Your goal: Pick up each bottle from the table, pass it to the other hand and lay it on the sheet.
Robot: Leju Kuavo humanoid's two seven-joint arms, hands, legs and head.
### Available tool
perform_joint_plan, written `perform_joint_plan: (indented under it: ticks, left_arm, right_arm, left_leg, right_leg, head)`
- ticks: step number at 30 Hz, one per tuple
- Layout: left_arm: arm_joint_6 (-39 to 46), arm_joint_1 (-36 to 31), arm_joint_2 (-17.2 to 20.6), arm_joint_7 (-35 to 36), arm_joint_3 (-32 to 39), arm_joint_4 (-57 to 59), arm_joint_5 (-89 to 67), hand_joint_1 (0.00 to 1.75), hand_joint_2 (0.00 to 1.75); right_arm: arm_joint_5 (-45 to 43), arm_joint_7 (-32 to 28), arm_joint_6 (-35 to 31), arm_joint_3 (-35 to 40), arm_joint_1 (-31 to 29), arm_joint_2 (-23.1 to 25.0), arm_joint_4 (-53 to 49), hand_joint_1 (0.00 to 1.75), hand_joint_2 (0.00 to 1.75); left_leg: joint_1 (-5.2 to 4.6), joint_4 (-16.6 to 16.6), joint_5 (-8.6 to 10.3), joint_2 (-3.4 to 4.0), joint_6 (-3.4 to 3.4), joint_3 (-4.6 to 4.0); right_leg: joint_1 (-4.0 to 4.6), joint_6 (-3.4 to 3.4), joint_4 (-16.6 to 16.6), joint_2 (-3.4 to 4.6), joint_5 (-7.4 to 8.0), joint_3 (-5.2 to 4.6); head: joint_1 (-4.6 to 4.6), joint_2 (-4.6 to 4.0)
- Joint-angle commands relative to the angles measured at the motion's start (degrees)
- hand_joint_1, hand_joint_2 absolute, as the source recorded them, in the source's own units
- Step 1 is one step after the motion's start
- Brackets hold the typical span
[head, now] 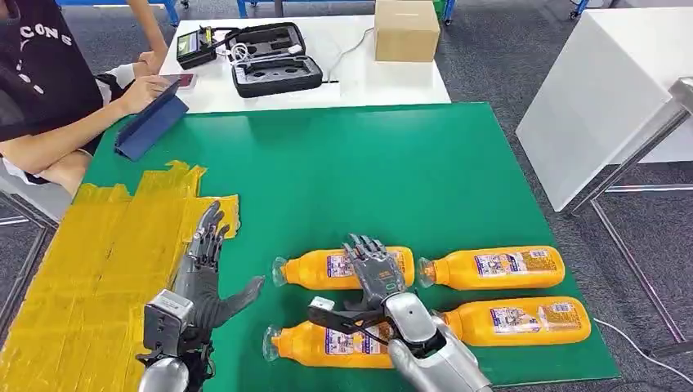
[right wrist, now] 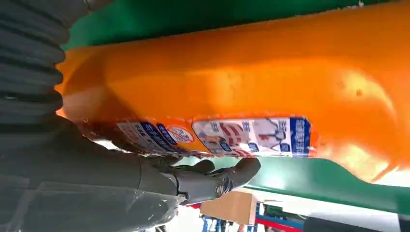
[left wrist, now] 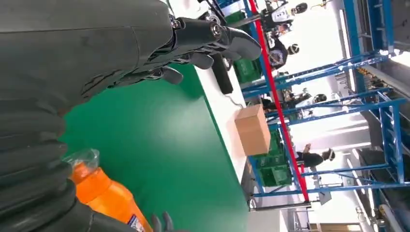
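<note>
head view: right hand (head: 374, 273) spread, empty, over the far-left bottle (head: 343, 268) on the table (head: 392, 180); wrap it mid-body (label zone). left hand (head: 208, 261) waits with fingers apart.

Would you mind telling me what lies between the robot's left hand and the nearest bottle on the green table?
In the head view, only bare green table separates the left hand from the near-left bottle; nothing else lies in that gap.

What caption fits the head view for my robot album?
Robot's right hand reaches over an orange bottle on the green table.
</note>
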Motion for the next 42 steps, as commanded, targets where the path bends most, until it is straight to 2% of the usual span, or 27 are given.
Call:
perform_joint_plan:
  ticks: [1, 8, 9, 10, 11, 23, 26, 28, 30, 33, 37, 39, 42]
  left_arm:
    - [-0.4, -1.3, -1.0, 0.9, 0.9, 3.8, -0.4, 0.0, 1.75]
    - [-0.5, -1.4, -1.0, 1.2, 0.7, 3.9, -0.6, 0.0, 1.75]
    - [-0.4, -1.4, -1.0, 1.2, 0.6, 4.0, -0.6, 0.0, 1.75]
    - [-0.4, -1.4, -1.0, 1.2, 0.6, 4.0, -0.6, 0.0, 1.75]
    - [-0.4, -1.3, -1.1, 1.5, 0.3, 4.1, -0.9, 0.0, 1.75]
    - [-0.3, -0.8, -1.2, 1.5, 0.3, 3.7, -0.9, 0.0, 1.75]
    - [-0.2, -0.7, -1.2, 1.5, 0.3, 3.2, -0.9, 0.0, 1.75]
    - [-0.1, -0.5, -1.3, 1.6, 0.1, 2.8, -1.0, 0.0, 1.75]
    - [0.1, 0.0, -1.3, 1.7, -0.8, 2.0, -1.9, 0.0, 1.75]
    - [0.9, 0.3, -1.2, 2.3, -2.5, 1.9, -3.5, 0.0, 1.75]
    - [1.2, 0.2, -1.2, 2.5, -3.1, 2.3, -3.5, 0.0, 1.75]
    - [1.3, -0.3, -0.6, 2.5, -4.1, 2.7, -3.6, 0.0, 1.75]
    - [0.9, -1.4, -0.5, 3.7, -5.5, 3.9, -1.9, 0.0, 1.75]
  right_arm:
    - [3.2, 6.1, 1.1, -3.6, -3.4, -0.7, 11.0, 0.0, 1.75]
    - [2.9, 5.6, 0.5, -4.5, -3.8, 0.1, 12.8, 0.0, 1.75]
    - [2.9, 4.5, -0.3, -5.2, -4.2, 1.0, 14.4, 0.09, 1.75]
    - [2.9, 4.5, -0.3, -5.2, -4.2, 1.0, 14.4, 0.59, 1.75]
    - [2.9, 3.7, -0.7, -5.7, -4.5, 2.0, 15.2, 1.75, 1.75]
    - [2.8, 3.1, -1.1, -6.0, -4.7, 2.2, 15.2, 1.75, 1.75]
    - [1.8, 1.8, -3.2, -7.0, -4.2, 2.8, 13.3, 1.75, 1.75]
    - [-0.2, 0.1, -6.9, -8.7, -2.7, 3.7, 9.5, 1.75, 1.75]
    - [-5.9, -4.7, -13.9, -12.4, 1.6, 5.7, -0.6, 1.75, 1.75]
    - [-12.7, -11.8, -19.5, -14.7, 6.5, 7.7, -12.0, 1.75, 1.75]
    - [-12.6, -11.8, -19.4, -14.9, 7.4, 7.7, -13.2, 1.75, 1.75]
    - [-18.4, -18.0, -22.6, -16.1, 8.1, 9.2, -13.9, 1.75, 1.75]
    - [-25.5, -24.1, -24.1, -16.6, 9.6, 11.1, -16.4, 1.75, 1.75]
  left_leg:
    - [-0.02, -0.1, 0.01, 0.0, 0.0, 0.18]
    - [0.01, -0.1, 0.0, 0.05, 0.0, 0.22]
    - [0.02, -0.1, -0.02, 0.08, 0.0, 0.28]
    - [0.03, -0.1, -0.03, 0.1, -0.01, 0.32]
    - [0.03, -0.1, 0.0, 0.03, -0.01, 0.4]
    - [0.01, -0.1, 0.0, -0.01, -0.01, 0.69]
    - [0.06, -0.1, -0.01, 0.06, -0.04, 0.71]
    - [0.02, 0.0, -0.01, 0.01, -0.02, 0.64]
    - [0.04, -0.1, -0.02, 0.03, -0.04, 0.63]
    - [0.0, 0.0, -0.03, -0.04, -0.03, 0.44]
    - [0.0, 0.0, -0.04, -0.05, -0.02, 0.39]
    - [-0.01, 0.0, -0.03, -0.02, -0.02, 0.33]
    - [0.0, 0.0, -0.04, -0.01, -0.02, 0.23]
  right_leg:
    - [-0.01, 0.02, -0.1, -0.08, -0.01, 0.21]
    - [0.02, 0.02, -0.1, -0.04, 0.01, 0.26]
    - [0.04, 0.02, -0.2, -0.05, 0.01, 0.33]
    - [0.05, 0.02, -0.2, -0.06, 0.0, 0.39]
    - [0.04, 0.01, -0.2, -0.12, 0.0, 0.48]
    - [0.02, 0.0, -0.2, -0.11, -0.02, 0.72]
    - [0.08, -0.02, -0.2, -0.13, -0.01, 0.78]
    - [0.03, -0.01, -0.1, -0.07, -0.01, 0.66]
    - [0.06, -0.02, -0.1, -0.12, -0.03, 0.68]
    - [0.01, -0.02, 0.0, -0.11, -0.06, 0.49]
    - [0.02, -0.01, 0.0, -0.13, -0.07, 0.45]
    - [0.01, 0.0, -0.1, -0.1, -0.06, 0.37]
    - [0.02, 0.0, 0.0, -0.12, -0.07, 0.27]
  head:
    - [0.0, 0.0]
    - [0.0, 0.0]
    - [0.0, 0.0]
    - [0.0, 0.0]
    - [0.0, 0.0]
    - [0.0, 0.0]
    - [0.0, 0.0]
    - [0.0, 0.0]
    - [0.0, 0.0]
    - [0.02, 0.0]
    - [0.0, 0.0]
    - [0.0, 0.0]
    - [0.0, 0.0]
